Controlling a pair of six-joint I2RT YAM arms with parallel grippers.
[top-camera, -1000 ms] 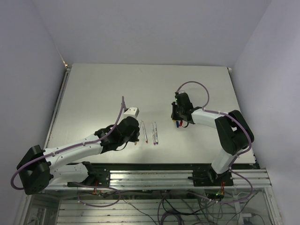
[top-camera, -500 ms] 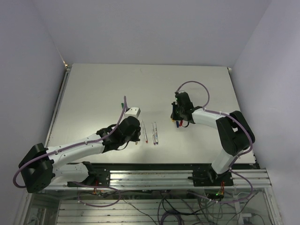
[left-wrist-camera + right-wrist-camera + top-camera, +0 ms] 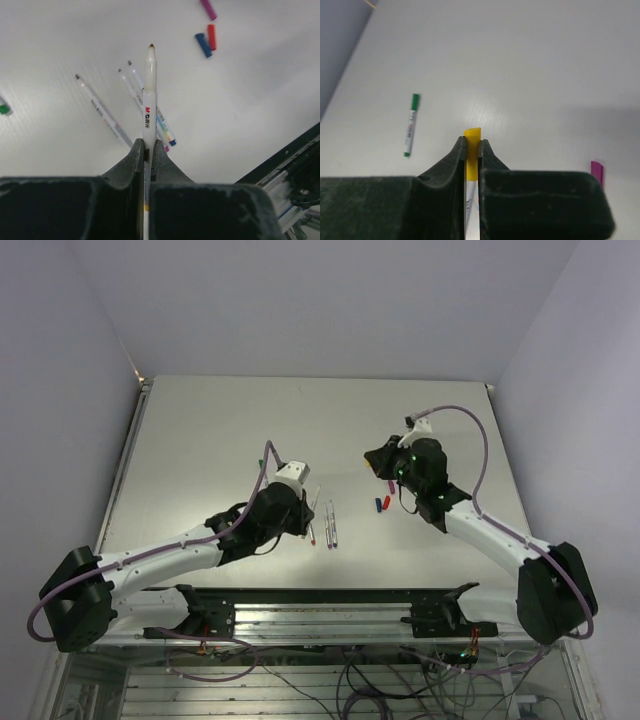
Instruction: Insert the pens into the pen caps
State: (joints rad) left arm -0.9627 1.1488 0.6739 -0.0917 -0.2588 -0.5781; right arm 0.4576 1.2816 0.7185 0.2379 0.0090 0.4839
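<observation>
Now the left gripper point(image 3: 148, 146) is clamped on a pen point(image 3: 150, 90) whose long axis runs straight out past its fingers, bare tip aimed far and slightly right, towards the yellow cap point(image 3: 472, 136) pinched in the right gripper point(image 3: 471, 145), still well apart.

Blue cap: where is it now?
Top view: the blue cap lies on the table right of centre, beside the red cap, right of the three loose pens.

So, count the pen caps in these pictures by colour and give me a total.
yellow cap, held in the right hand: 1
blue cap: 1
red cap: 1
purple cap: 1
green cap, fitted on a pen: 1
Total: 5
</observation>
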